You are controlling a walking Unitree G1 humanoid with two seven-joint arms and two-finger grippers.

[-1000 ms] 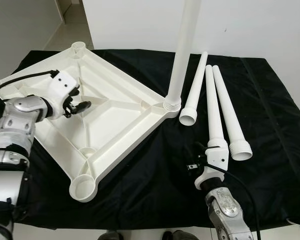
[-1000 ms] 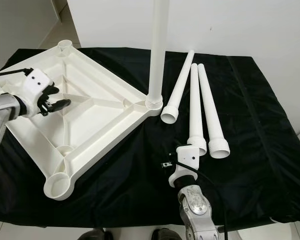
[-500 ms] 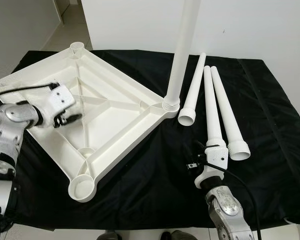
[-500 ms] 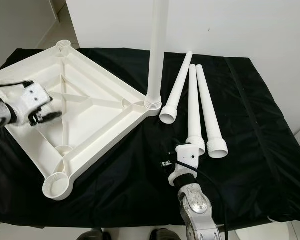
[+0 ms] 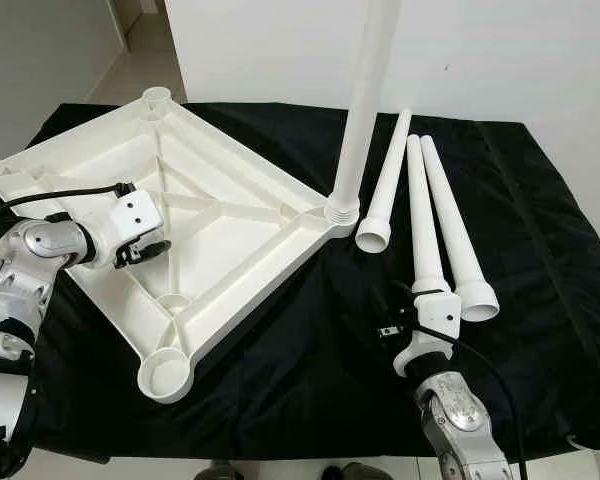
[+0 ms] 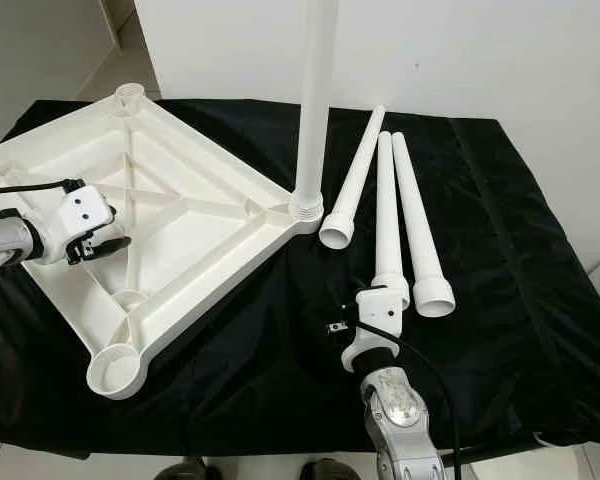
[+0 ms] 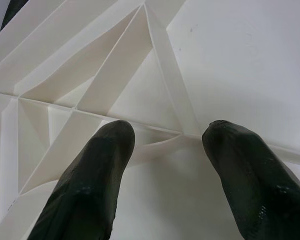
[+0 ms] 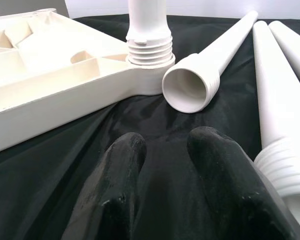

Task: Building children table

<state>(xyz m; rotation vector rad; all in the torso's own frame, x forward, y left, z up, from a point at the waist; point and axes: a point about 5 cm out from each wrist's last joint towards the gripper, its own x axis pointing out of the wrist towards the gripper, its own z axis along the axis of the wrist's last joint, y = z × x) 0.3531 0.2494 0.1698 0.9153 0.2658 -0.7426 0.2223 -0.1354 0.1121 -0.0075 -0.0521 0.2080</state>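
Observation:
The white table top (image 5: 230,215) lies upside down on the black cloth, its ribs facing up. One white leg (image 5: 365,90) stands upright, screwed into its right corner socket. Three loose legs (image 5: 388,175), (image 5: 421,215), (image 5: 450,220) lie side by side to the right. My left gripper (image 7: 167,132) hovers just above the ribs on the top's left part, open and holding nothing. My right gripper (image 8: 165,142) sits low over the cloth at the front, open and empty. It is beside the middle leg's threaded end (image 8: 285,170) and points toward the upright leg's base.
Empty corner sockets show at the front (image 5: 165,377) and the far corner (image 5: 156,97) of the top. The black cloth (image 5: 540,230) covers the whole work surface, with bare cloth to the right of the legs. A white wall stands behind.
My left gripper has drawn back toward me and to the left over the table top's ribs. The right arm and the legs have stayed put.

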